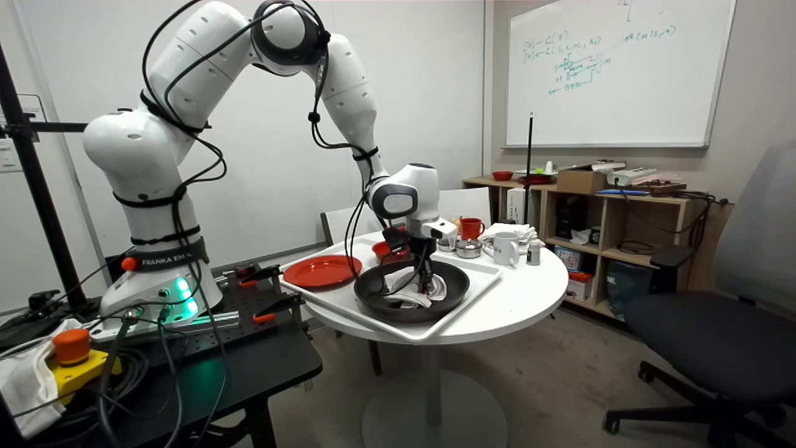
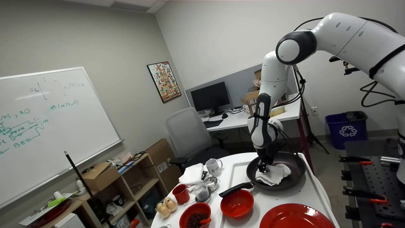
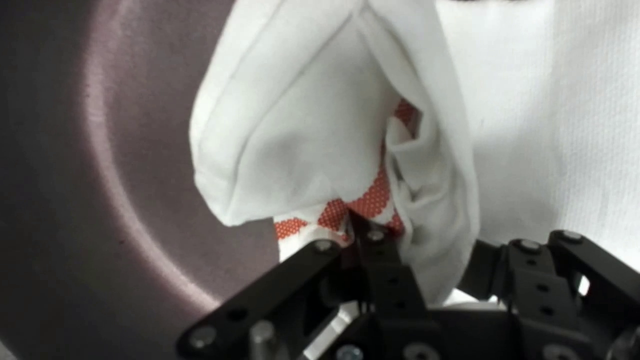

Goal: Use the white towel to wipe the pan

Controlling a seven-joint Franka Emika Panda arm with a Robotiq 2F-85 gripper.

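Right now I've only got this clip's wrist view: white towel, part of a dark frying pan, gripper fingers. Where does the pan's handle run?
Observer: In an exterior view, the black handle runs out alongside a red bowl; whether they touch, I can't tell.
Operator: And what's underneath?
Observer: Both exterior views show the frying pan standing on a white rimmed tray.
Operator: Anything else close by on there?
Observer: Yes, a red plate lies beside the frying pan on the same tray.
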